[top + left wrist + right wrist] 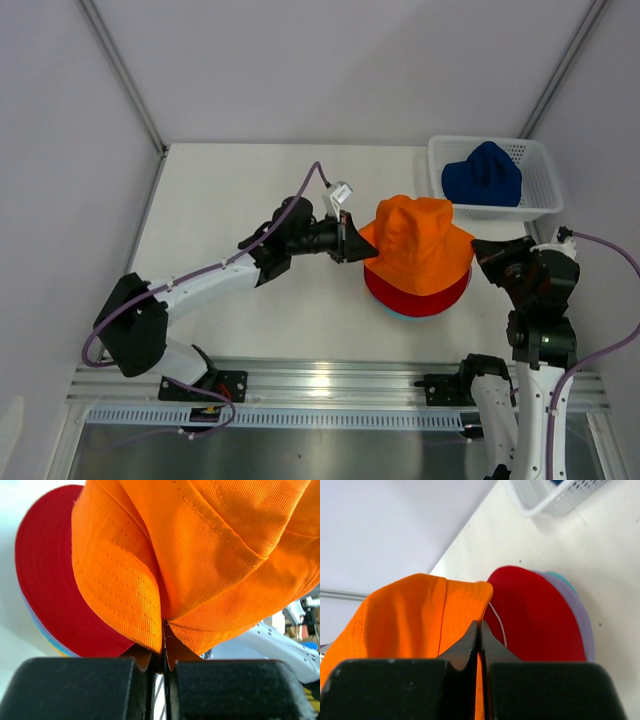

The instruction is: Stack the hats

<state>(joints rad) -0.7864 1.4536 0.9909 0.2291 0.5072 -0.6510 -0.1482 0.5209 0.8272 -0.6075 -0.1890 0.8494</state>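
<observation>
The left gripper (163, 645) is clamped tight on the brim of the orange hat (420, 245), a fold of cloth pinched between its black fingers at the bottom centre of the left wrist view. The right gripper (480, 632) is likewise closed at the opposite brim edge. It appears to have orange fabric nipped between its tips, though the right wrist view is too close to be sure how much.

Held between the two arms, the orange hat sits at centre right of the overhead frame, draped over the red hat (415, 300). Slivers of the lavender hat (587, 630) and teal hat (568, 582) brims show beneath. The dark blue hat (483, 175) lies apart in the white basket (540, 205) at upper right.

The cloth creases and sags where it is pinched, so the hats look light, soft and floppy, not fragile. The brim edge is the sensible hold. Two opposite pinches should spread the crown open over the pile, and a single pinch would likely let it droop.
</observation>
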